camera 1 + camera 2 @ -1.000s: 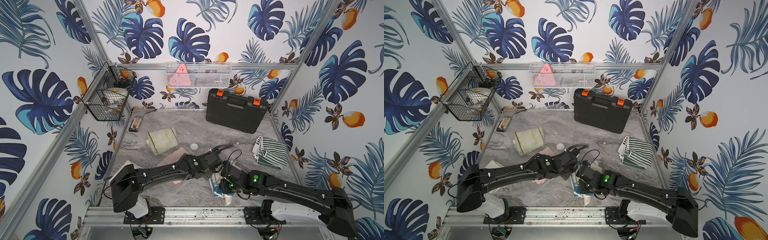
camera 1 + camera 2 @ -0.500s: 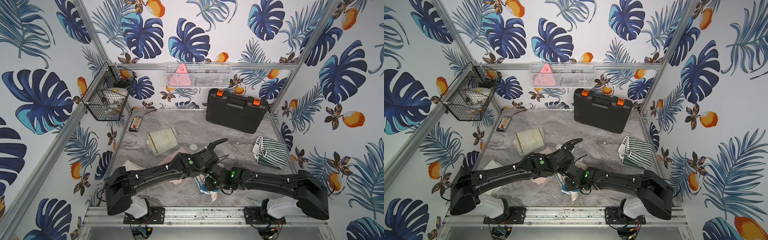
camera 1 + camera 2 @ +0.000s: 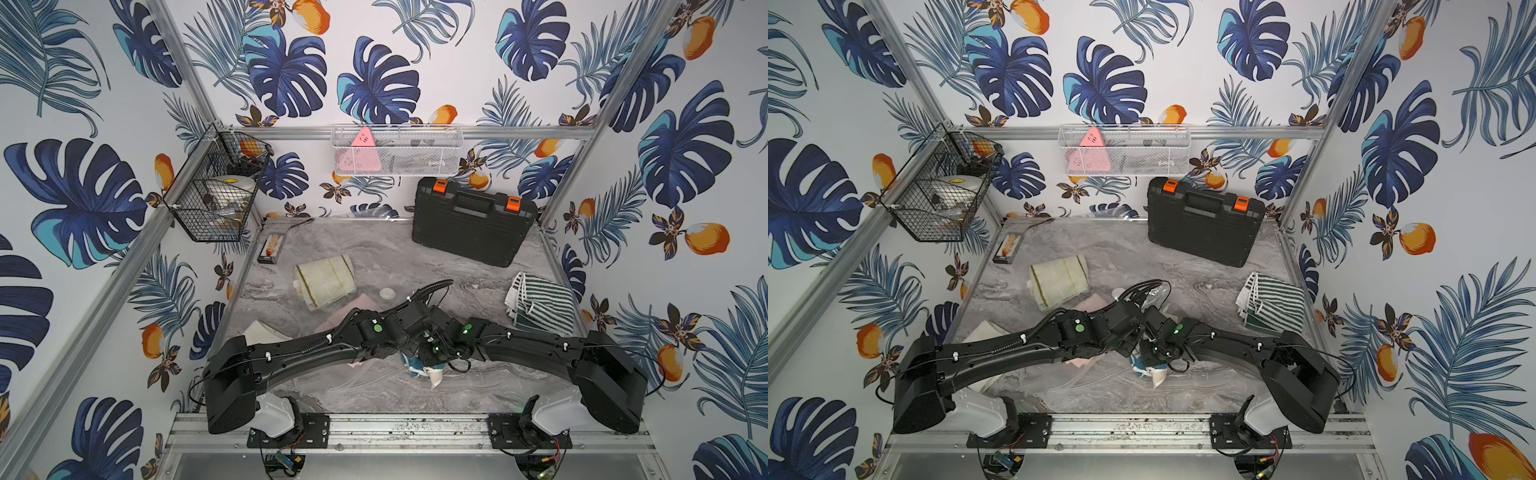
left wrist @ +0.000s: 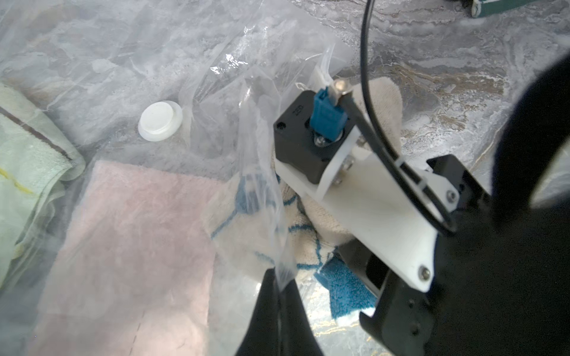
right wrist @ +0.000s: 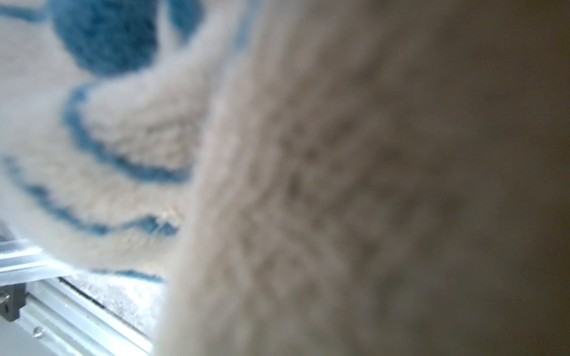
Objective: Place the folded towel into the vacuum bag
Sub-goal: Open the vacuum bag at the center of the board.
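Insertion stage, with both arms meeting over the near middle of the tabletop (image 3: 478,266). Left claw (image 4: 279,288) is closed tight on a thin fold of the vacuum bag (image 4: 123,61), pinching the clear film at its edge and holding that flap raised. Right claw (image 3: 430,358) grips the folded towel (image 4: 311,243), which is cream with blue markings. Its jaws are buried in the cloth, which fills the right wrist view and hangs bunched beneath the wrist in both top views. Towel sits immediately right of the raised flap, and one end shows through the film, so it is judged to be at the mouth, not fully inside. Bag body spreads flat to the left and far side of the two claws, with the white valve cap (image 4: 159,121) lying beyond them. Its long axis is judged to run from the pinched near edge toward that cap. A pink towel (image 4: 132,246) lies flat under the film to the left. Coming move turns on one direction: the towel must travel left and far, beneath the lifted film, while the left claw holds the mouth open. Right arm is the carrier, and the loose film could snag or collapse on the towel's leading fold
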Robot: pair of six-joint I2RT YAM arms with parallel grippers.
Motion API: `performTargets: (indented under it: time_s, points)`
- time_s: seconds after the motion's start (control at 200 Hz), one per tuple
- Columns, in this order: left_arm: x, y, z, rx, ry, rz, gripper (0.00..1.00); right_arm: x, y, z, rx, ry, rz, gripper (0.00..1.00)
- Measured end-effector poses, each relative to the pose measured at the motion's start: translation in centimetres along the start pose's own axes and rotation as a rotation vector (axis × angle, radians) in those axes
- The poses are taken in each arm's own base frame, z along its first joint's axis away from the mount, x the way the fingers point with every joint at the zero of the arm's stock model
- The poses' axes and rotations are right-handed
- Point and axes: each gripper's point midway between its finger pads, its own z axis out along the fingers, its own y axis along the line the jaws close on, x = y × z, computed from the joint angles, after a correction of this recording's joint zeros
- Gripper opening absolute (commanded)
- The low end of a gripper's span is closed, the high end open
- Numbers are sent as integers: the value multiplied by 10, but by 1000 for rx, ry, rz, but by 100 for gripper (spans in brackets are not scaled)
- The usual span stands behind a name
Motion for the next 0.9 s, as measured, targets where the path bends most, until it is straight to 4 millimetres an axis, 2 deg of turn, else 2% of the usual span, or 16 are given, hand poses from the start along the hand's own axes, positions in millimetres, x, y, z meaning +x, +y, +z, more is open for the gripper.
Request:
performTargets:
  time_s: [0.245, 0.295, 0.505, 0.615, 0.696, 0.761, 0.901]
  points:
    - [30, -9, 2, 52, 126, 90, 0, 37, 41, -6, -150, -6, 33, 0]
    - [27, -11, 3, 59, 108, 82, 0, 41, 49, -7, -184, -14, 43, 0]
    - [14, -14, -6, 123, -22, 38, 0, 47, 55, -12, -262, -18, 100, 2]
    - [1, -21, -17, 188, -110, 14, 0, 35, 43, -17, -281, -29, 165, 2]
    - [-1, -25, -18, 211, -132, 10, 0, 29, 30, -17, -300, -20, 230, 2]
    - [-4, -26, -18, 219, -145, 7, 0, 33, 18, -17, -297, -11, 276, 2]
    - [-9, -29, -19, 230, -167, 9, 0, 48, 6, -17, -284, 33, 333, 3]
